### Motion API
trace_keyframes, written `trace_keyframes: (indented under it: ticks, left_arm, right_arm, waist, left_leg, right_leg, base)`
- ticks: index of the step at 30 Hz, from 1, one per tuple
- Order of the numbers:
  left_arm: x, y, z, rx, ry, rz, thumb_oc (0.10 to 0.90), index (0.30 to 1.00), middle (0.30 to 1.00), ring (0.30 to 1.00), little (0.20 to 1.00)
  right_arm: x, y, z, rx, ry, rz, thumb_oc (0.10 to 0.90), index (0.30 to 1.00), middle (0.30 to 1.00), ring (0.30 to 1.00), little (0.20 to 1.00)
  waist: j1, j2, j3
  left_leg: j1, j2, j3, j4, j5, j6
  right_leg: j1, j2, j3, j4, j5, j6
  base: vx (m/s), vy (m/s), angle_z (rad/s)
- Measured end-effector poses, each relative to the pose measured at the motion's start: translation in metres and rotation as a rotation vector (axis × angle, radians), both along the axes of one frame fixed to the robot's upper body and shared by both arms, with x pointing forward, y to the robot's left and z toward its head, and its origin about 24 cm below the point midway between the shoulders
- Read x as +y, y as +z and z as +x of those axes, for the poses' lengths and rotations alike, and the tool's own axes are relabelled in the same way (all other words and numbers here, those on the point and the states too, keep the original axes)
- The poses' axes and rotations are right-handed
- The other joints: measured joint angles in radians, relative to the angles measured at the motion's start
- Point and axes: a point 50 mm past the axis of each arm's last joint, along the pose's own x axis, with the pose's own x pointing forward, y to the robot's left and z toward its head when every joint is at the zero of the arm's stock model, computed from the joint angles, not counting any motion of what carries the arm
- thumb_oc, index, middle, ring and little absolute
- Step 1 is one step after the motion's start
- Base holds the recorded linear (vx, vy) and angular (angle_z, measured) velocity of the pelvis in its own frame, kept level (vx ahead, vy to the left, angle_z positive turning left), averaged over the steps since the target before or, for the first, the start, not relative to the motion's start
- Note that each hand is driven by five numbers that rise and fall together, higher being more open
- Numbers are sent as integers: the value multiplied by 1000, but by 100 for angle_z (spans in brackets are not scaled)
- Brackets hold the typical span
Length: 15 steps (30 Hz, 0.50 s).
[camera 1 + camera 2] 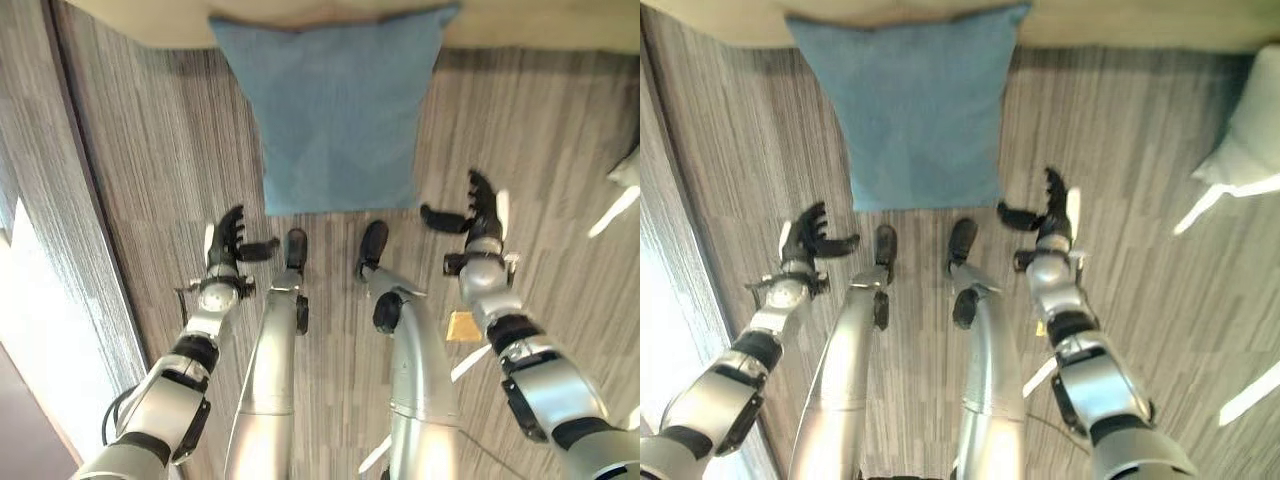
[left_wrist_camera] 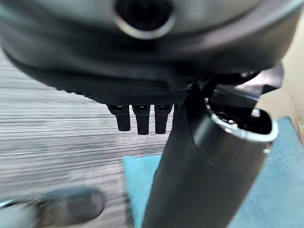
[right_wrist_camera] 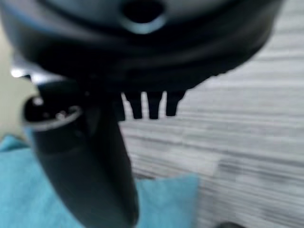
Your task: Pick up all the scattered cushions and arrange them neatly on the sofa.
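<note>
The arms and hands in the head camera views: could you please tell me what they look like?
Both arms are silver-grey tubes with black bands at the joints. The left hand and right hand are dark, with black fingers and thumbs and a white strip along the outer side. Each wrist is a rounded silver cuff.

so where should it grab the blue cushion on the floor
Probably by its two side edges near the near corners. The blue cushion stands tilted on the floor, far edge against the sofa, with the open left hand and right hand flanking those corners.
</note>
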Motion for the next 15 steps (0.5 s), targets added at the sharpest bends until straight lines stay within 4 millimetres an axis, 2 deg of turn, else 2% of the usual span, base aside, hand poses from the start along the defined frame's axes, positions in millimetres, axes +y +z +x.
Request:
trace_keyframes:
  ticks: [1,2,3,4,6,8,11,15]
  left_arm:
    - [-2,14,5,-41,-7,17,800,900,900,900,900]
    - [-1,45,13,-120,-13,78,800,900,900,900,900]
    - [1,58,16,-152,-10,90,800,900,900,900,900]
    - [3,87,21,-218,1,120,800,900,900,900,900]
    - [5,113,24,-281,11,134,800,900,900,900,900]
    - [2,127,26,-312,12,150,800,900,900,900,900]
    - [-3,126,25,-318,-1,154,800,900,900,900,900]
    - [-26,139,23,-386,-70,196,800,900,900,900,900]
  right_arm:
    - [-1,11,1,-39,-13,-3,800,900,900,900,900]
    - [-4,38,4,-105,-24,-46,800,900,900,900,900]
    - [-4,48,6,-128,-24,-54,800,900,900,900,900]
    - [-2,73,8,-189,-24,-66,800,900,900,900,900]
    - [2,93,10,-240,-17,-68,800,900,900,900,900]
    - [8,104,11,-258,-2,-87,800,900,900,900,900]
    - [17,101,12,-247,26,-126,800,900,900,900,900]
    - [35,107,14,-261,83,-181,800,900,900,900,900]
  waist:
    - [-1,0,0]
    - [4,1,-1]
    - [4,1,1]
    - [0,1,6]
    - [0,1,37]
    - [-4,0,50]
    - [-11,0,50]
    - [-20,-4,52]
  left_leg:
    - [-36,-2,7,17,-2,1]
    - [-127,-3,8,78,-21,1]
    - [-162,-3,7,104,-27,1]
    - [-245,-3,9,187,-44,-3]
    - [-287,-1,9,259,-77,1]
    - [-293,0,8,279,-86,1]
    - [-264,-3,21,274,-87,4]
    - [-244,-8,33,296,-100,22]
  right_leg:
    - [-40,-10,2,21,-12,-6]
    - [-129,-14,8,78,-23,-19]
    - [-163,-15,7,106,-27,-23]
    - [-245,-29,7,188,-46,-41]
    - [-283,-36,5,247,-72,-53]
    - [-288,-39,5,268,-80,-54]
    - [-269,-41,20,270,-83,-48]
    - [-257,-45,40,298,-93,-35]
  base:
    - [50,-37,9]
    - [77,-40,7]
    - [85,-48,2]
    - [82,-71,-1]
    - [33,-65,-3]
    - [3,-17,-1]
    - [-5,-37,2]
    - [4,-21,3]
